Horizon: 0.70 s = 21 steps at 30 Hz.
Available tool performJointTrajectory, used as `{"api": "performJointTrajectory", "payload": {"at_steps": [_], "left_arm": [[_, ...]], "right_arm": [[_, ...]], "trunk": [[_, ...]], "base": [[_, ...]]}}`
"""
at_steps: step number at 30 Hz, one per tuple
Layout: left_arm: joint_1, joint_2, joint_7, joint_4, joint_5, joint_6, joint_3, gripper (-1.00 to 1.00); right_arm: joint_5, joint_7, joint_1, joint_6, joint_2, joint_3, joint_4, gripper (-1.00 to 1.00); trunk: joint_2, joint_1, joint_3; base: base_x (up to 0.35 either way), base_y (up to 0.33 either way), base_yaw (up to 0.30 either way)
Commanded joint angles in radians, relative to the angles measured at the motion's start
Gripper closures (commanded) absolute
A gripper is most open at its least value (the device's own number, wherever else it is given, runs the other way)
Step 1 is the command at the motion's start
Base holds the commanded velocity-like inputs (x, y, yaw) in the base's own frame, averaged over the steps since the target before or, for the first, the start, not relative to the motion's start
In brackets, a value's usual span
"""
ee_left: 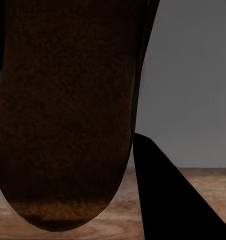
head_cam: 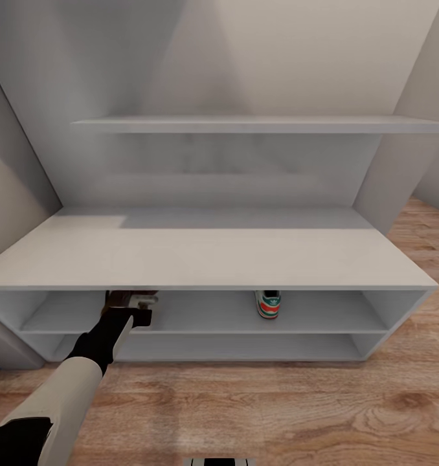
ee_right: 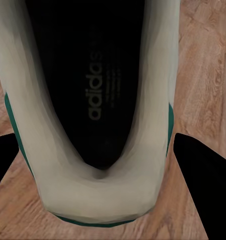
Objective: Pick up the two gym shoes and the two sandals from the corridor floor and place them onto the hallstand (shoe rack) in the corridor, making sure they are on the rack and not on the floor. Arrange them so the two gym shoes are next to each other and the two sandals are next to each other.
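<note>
- A pale-grey hallstand point(head_cam: 206, 249) with 2 open shelf rows stands against a grey wall on the wood-plank corridor floor point(head_cam: 278, 414); 1 wall shelf point(head_cam: 258, 124) hangs above it.
- The left gripper point(head_cam: 132, 309) reaches into the upper row near its left end, clamped on a dark brown sandal point(ee_left: 63, 115).
- 1 gym shoe point(head_cam: 267, 303) stands heel-out right of centre on that same shelf.
- In the right wrist view, the right gripper point(ee_right: 100, 165) has its fingers point(ee_right: 205, 175) flanking a second gym shoe point(ee_right: 93, 190) over the floor; whether they pinch it I cannot tell.

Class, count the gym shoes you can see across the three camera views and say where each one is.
2. One gym shoe stands on the rack's upper shelf, right of centre. Another fills the right wrist view, between the right pincer's fingers, over wooden floor. Others may be hidden.
</note>
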Motion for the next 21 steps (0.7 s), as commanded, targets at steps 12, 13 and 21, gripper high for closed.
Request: {"api": "performJointTrajectory", "payload": {"at_steps": [12,13,21], "left_arm": [[0.000,0.001,-0.006,-0.002,-0.012,0.005,0.003,1.00],[0.000,0.001,-0.006,-0.002,-0.012,0.005,0.003,1.00],[0.000,0.001,-0.006,-0.002,-0.012,0.005,0.002,1.00]], "right_arm": [[-0.007,-0.002,-0.001,-0.004,0.000,0.000,0.001,1.00],[-0.007,-0.002,-0.001,-0.004,0.000,0.000,0.001,1.00],[-0.007,-0.002,-0.001,-0.004,0.000,0.000,0.001,1.00]], "trunk": [[0.000,0.000,-0.001],[0.000,0.000,-0.001],[0.000,0.000,-0.001]], "base": [[0.100,0.000,0.000],[0.003,0.000,0.000],[0.047,0.000,0.000]]}}
